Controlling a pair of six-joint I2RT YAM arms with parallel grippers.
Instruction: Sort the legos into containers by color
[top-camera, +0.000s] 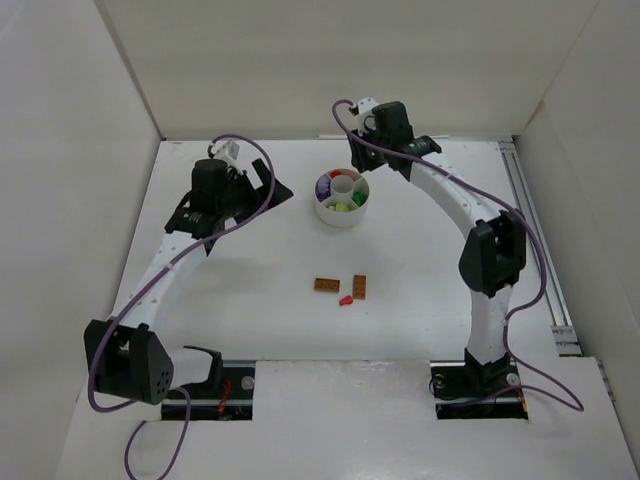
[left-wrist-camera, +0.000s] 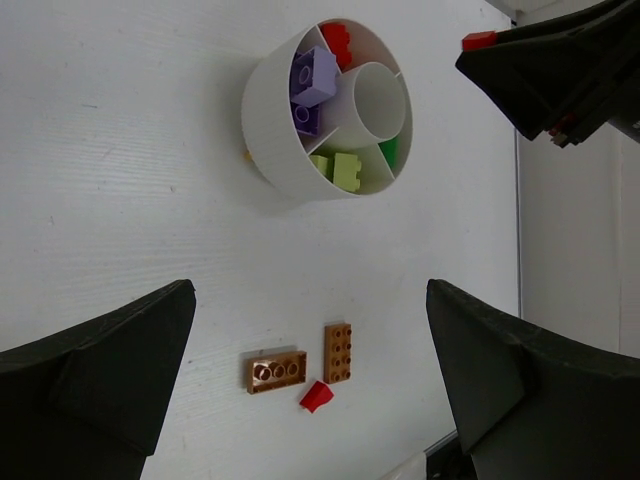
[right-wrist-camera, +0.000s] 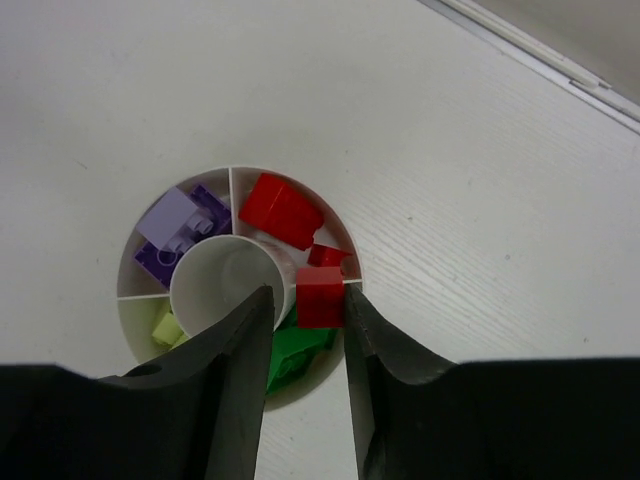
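The white round dish (right-wrist-camera: 128, 262) holds purple legos (right-wrist-camera: 178, 226), red legos (right-wrist-camera: 281, 210), a green lego (right-wrist-camera: 296, 352) and a lime lego (right-wrist-camera: 165, 326) in separate wedges. My right gripper (right-wrist-camera: 306, 298) hangs just above its rim with the jaws parted. A small red brick (right-wrist-camera: 320, 297) rests against one finger, with a gap to the other, over the divider between the red and green wedges. Two orange-brown bricks (left-wrist-camera: 275, 371) (left-wrist-camera: 338, 352) and a tiny red piece (left-wrist-camera: 316, 396) lie on the table. My left gripper (left-wrist-camera: 310, 300) is wide open to the left of the dish, holding nothing.
White walls enclose the table on three sides. A metal rail (top-camera: 535, 230) runs along the right edge. The dish (top-camera: 330, 215) stands at the back centre and the loose bricks (top-camera: 327, 284) lie nearer the arm bases. The dish's centre well (right-wrist-camera: 225, 278) holds nothing.
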